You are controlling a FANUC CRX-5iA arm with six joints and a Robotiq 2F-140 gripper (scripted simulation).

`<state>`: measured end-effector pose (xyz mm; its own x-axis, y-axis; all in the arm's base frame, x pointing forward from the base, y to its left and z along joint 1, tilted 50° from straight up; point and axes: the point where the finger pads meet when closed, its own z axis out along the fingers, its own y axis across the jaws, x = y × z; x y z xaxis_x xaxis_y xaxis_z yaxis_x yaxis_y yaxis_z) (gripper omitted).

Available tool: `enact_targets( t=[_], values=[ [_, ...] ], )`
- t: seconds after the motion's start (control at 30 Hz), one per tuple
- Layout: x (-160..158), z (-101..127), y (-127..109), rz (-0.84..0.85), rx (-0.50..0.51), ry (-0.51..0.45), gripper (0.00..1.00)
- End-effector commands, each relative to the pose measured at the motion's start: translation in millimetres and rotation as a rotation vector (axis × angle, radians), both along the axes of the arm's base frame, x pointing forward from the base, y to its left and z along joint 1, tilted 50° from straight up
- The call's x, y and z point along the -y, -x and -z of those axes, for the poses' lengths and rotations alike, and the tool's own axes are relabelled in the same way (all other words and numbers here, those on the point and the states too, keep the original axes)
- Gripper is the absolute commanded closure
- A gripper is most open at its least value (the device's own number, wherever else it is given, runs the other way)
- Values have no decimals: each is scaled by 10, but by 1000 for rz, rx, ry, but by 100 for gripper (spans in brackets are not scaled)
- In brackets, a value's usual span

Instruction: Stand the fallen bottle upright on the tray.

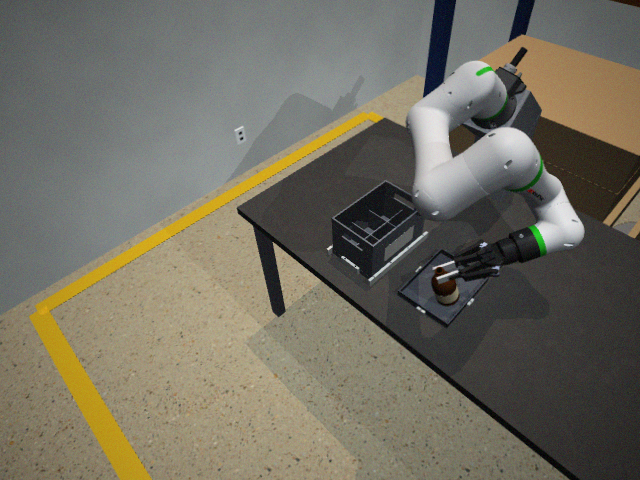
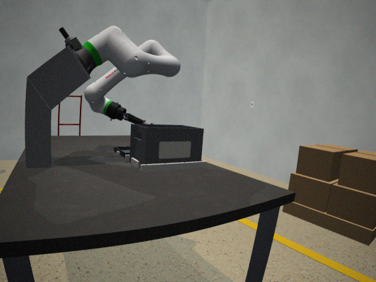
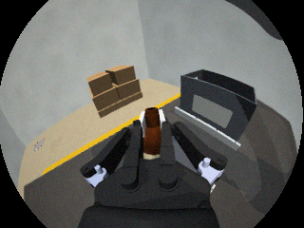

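Jaws of the gripper (image 1: 448, 273) are clamped on the bottle (image 1: 445, 289), stood upright on the tray (image 1: 413, 295); release is left.

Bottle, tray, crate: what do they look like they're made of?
Bottle: dark brown and glossy with a pale label band, likely amber glass, possibly plastic; the gripper is shut on its body.
Tray: flat, dark, faint sheen with light corner tabs; coated metal or plastic, can't tell which.
Crate: matte dark grey with thin dividers, probably moulded plastic.
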<state>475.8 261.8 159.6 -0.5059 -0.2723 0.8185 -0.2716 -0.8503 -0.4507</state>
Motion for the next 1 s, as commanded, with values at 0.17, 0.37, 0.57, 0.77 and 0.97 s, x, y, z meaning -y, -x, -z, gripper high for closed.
enact_targets(
  t=[0.17, 0.37, 0.57, 0.77, 0.97],
  values=[
    [0, 0, 1, 0, 0, 0, 100],
    [0, 0, 1, 0, 0, 0, 100],
    [0, 0, 1, 0, 0, 0, 100],
    [0, 0, 1, 0, 0, 0, 0],
    [0, 0, 1, 0, 0, 0, 0]
  ],
)
